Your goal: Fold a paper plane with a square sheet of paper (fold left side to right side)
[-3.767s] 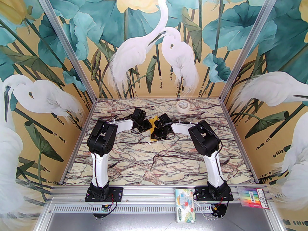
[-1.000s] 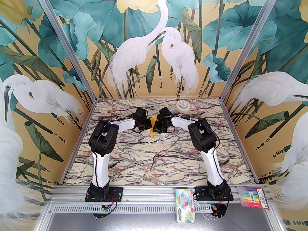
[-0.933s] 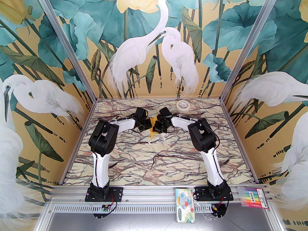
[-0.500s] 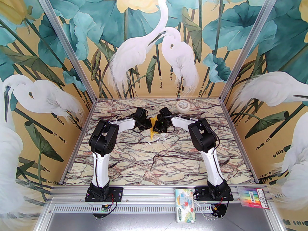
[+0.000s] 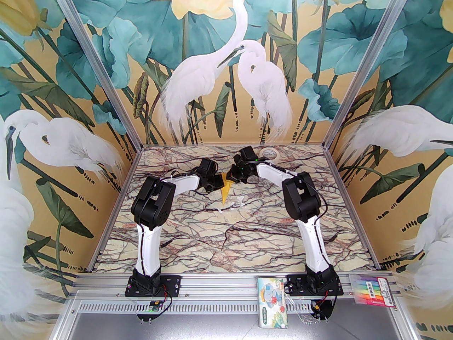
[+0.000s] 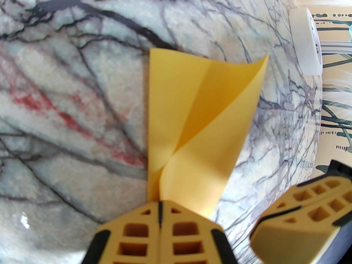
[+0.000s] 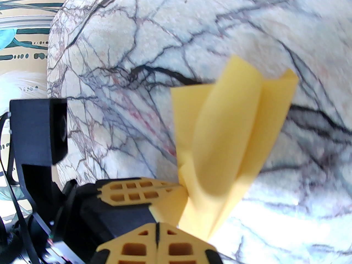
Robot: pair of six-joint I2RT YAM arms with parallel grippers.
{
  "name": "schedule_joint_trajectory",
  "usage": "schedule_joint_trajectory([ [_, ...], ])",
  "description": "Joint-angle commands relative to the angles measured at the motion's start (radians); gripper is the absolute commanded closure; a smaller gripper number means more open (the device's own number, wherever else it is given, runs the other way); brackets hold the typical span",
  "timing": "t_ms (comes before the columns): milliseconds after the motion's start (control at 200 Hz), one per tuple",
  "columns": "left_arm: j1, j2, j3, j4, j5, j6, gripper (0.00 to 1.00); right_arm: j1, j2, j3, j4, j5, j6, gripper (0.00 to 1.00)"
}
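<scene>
A painted mural (image 5: 226,48) covers the three walls: white egrets (image 5: 198,80), teal lotus leaves and pale yellow blossoms on an ochre ground. Bare aluminium posts (image 5: 95,62) slant from the upper corners of the frame down to the tabletop's far corners. The tabletop (image 5: 226,239) is cream, marble-patterned, veined in black and dull red, under bright even light. A cream tape roll (image 5: 273,153) lies at its far edge, upper centre. A slotted aluminium rail (image 5: 226,282) crosses the lower frame, bearing a small illustrated pack (image 5: 272,301) at lower centre and a pack of coloured markers (image 5: 373,290) at lower right
</scene>
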Motion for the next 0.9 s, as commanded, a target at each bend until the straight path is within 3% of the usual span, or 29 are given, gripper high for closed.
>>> schedule_joint_trajectory([
  [0,-0.001,0.073,-0.043,-0.059,-0.02,0.012,1.0,0.004,0.039,0.032,-0.044,0.002,-0.026,1.0],
  [895,0.064,0.049,-0.162,0.106,0.119,-0.049,1.0,-0.006,0.104,0.089,-0.084,-0.005,-0.048,1.0],
])
